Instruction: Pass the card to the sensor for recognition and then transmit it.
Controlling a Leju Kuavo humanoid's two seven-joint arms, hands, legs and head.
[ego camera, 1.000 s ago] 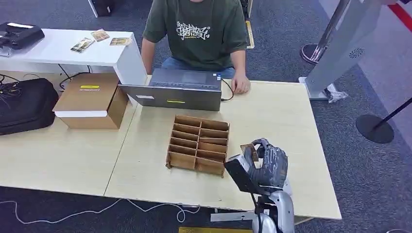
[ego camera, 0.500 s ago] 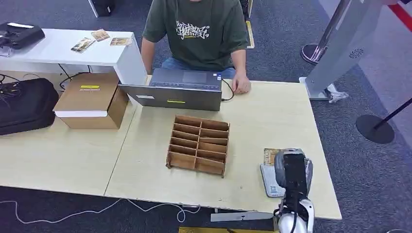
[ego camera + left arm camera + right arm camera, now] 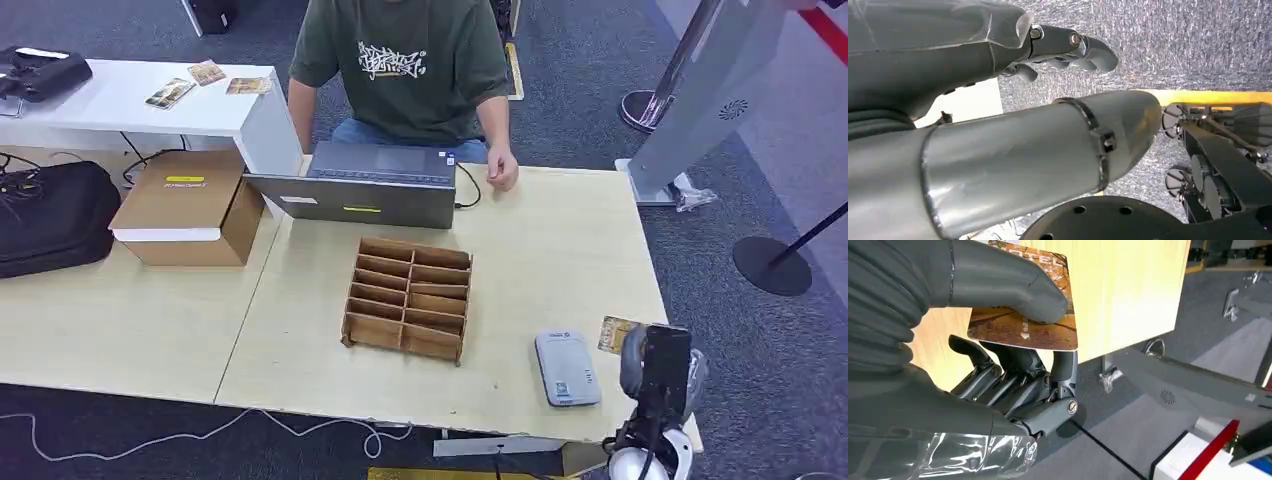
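The card [image 3: 1030, 310] sits pinched in the right hand [image 3: 1013, 365], thumb on top and fingers [image 3: 998, 377] under it. It hangs over the table [image 3: 560, 250] edge, just beside the grey sensor [image 3: 566, 367]. The left hand [image 3: 1058, 47] holds nothing, fingers open.

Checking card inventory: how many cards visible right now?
4. One held by the right hand, card at the table's right edge beside the sensor; three on the white side table. The organizer may hide more.

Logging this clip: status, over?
Right hand pinches the card, right of the sensor at the table edge. Left hand hangs empty, fingers open. Nothing between card and sensor.
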